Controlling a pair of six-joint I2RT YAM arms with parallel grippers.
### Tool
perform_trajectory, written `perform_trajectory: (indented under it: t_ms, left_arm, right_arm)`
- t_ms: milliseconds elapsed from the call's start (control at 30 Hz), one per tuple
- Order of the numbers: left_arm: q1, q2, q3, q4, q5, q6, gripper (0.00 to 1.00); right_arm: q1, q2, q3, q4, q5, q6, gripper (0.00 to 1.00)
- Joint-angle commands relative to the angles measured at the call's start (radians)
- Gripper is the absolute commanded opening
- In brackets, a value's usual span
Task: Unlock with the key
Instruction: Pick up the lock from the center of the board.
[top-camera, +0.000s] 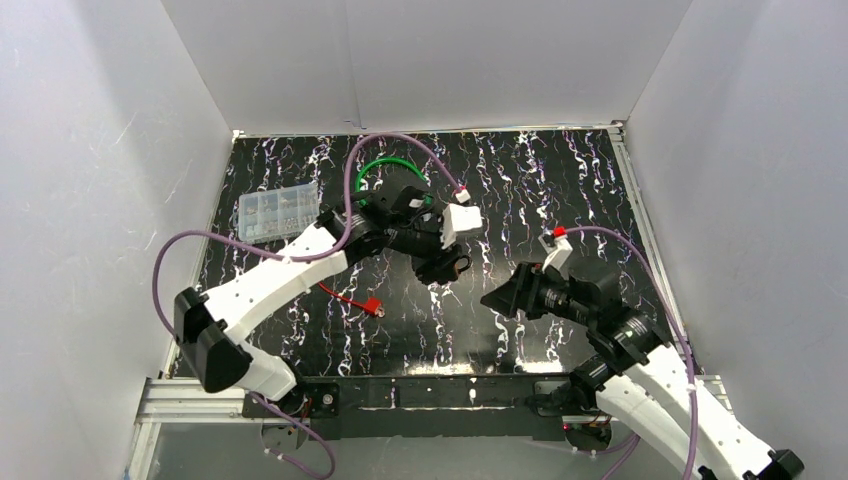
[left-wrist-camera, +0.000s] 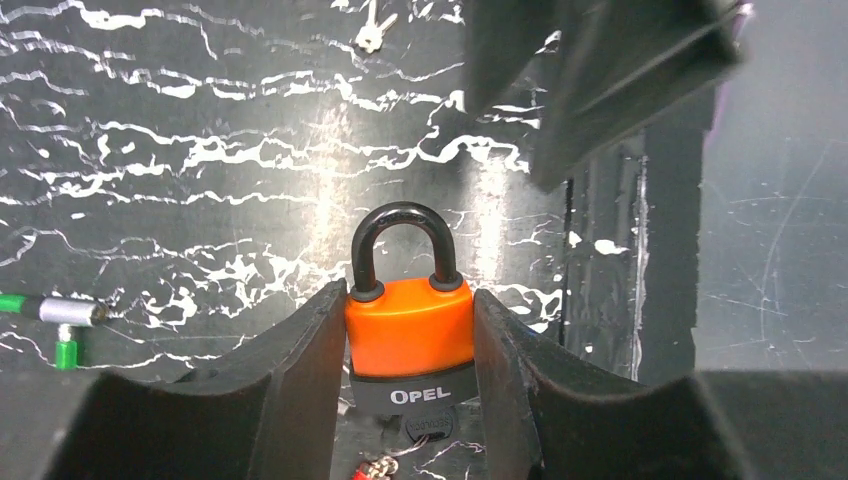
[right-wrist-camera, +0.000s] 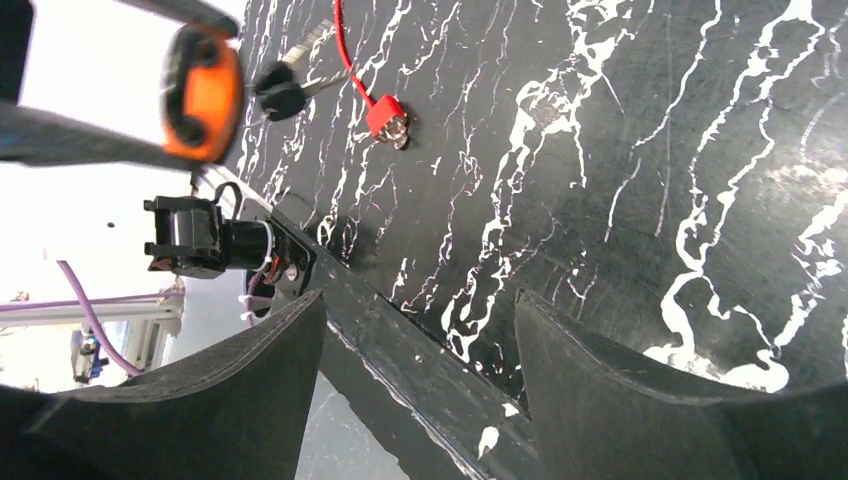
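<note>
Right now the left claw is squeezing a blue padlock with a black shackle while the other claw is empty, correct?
No: the padlock is orange, not blue, as the left wrist view shows. The rest stands: black shackle, held in the left gripper, and the right gripper open and empty.

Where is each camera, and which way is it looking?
Top: above and behind the arms, looking down on the table; both arms show, with left gripper and right gripper.
Left wrist: on the left arm, looking along its fingers at the orange padlock clamped between them.
Right wrist: on the right arm, looking past its open fingers across the table.
Shared: both wrist views show the padlock; top and right wrist show the red clip.
</note>
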Motion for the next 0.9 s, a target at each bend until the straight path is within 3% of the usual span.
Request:
perform_trajectory:
  t_ms: [0,400,867]
  left_arm:
    - [-0.014,-0.037,-0.024,-0.007,0.032,0.009,0.00]
    - [-0.031,-0.024,-0.039,0.008,-0.039,0.047,0.00]
    - [-0.045,-0.006,-0.034,0.013,-0.067,0.061,0.00]
  right_arm:
    - [-0.018,0.069,0.040,0.194,-0.067,0.015,0.75]
    - [-0.066,0.120,0.050,0.395,-0.152,0.111,0.75]
    - [-0.068,0.299,0.108,0.475,-0.244,0.135,0.54]
